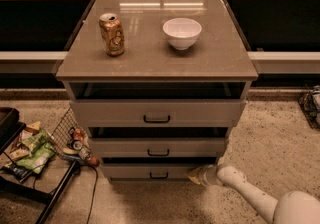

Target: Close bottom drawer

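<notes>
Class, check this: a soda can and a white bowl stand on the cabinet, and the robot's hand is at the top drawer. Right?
No. The camera view shows the hand at the bottom drawer's right end, not the top one. The soda can and white bowl do stand on the cabinet.
</notes>
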You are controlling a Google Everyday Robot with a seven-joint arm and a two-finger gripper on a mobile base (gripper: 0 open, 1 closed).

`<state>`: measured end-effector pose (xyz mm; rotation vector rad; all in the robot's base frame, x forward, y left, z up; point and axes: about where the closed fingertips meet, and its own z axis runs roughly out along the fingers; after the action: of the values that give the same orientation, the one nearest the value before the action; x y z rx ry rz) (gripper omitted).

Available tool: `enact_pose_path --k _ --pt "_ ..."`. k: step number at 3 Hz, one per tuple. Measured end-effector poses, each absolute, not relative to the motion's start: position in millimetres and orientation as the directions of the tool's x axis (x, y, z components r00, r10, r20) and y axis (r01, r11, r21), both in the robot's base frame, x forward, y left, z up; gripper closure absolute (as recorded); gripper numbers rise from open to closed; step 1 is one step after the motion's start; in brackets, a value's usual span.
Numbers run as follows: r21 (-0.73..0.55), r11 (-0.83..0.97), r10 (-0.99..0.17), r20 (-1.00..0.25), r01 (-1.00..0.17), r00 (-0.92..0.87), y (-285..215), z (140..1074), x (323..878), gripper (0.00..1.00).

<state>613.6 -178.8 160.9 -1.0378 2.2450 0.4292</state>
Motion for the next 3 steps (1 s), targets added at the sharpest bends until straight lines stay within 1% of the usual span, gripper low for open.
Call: enact_pose_path --k 1,2,3 --pt "0.033 0.638 -0.567 -0.655 -0.769 -0.498 -179 161 613 1.0" --pt "0.145 0.578 -0.608 -0.58 -0.803 -0.543 -159 150 560 1.0" --pt "0.282 0.515 -0.704 -0.399 -0.81 -0.587 -173 163 475 1.0"
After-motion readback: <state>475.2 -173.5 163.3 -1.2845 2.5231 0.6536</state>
